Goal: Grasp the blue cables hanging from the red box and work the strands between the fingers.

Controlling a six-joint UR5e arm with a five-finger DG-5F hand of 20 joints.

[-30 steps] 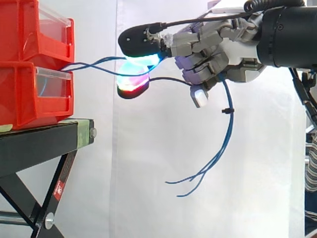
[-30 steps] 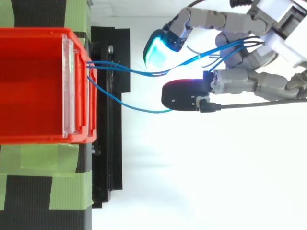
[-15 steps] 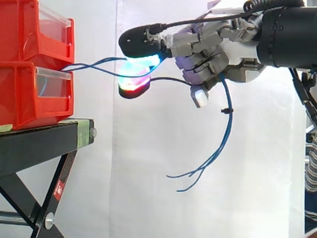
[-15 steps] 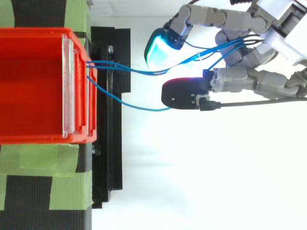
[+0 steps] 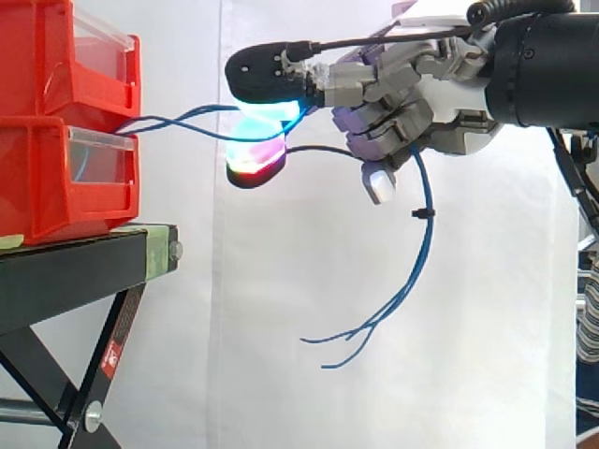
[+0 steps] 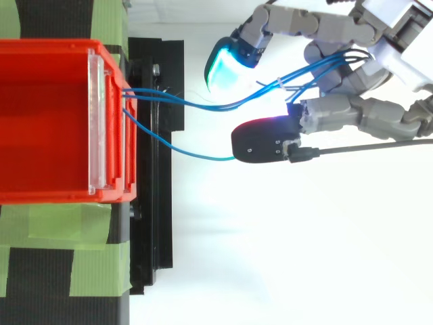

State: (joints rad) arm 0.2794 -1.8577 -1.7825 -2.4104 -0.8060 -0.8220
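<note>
Thin blue cables (image 5: 178, 120) run from the red box (image 5: 65, 178) on the black stand rightwards into my hand (image 5: 412, 98). In the top view the blue cables (image 6: 203, 105) leave the red box (image 6: 47, 122) at its clear front, and one strand sags lower toward a dark fingertip (image 6: 260, 143). My hand (image 6: 352, 74) is curled round the strands, which pass between its glowing fingertips (image 5: 267, 117) and through the palm. Their loose ends (image 5: 374, 327) hang below the hand, bound by a small black tie (image 5: 421, 214).
A second red bin (image 5: 65, 56) is stacked on top of the box. The black stand (image 5: 84, 271) carries green tape (image 6: 88, 230) and has slanted legs below. A white curtain is behind. Open air lies under the hand.
The thumb and upper finger have spread slightly apart, the hand has stayed in place, and the hanging cable ends have swung a little to the left.
</note>
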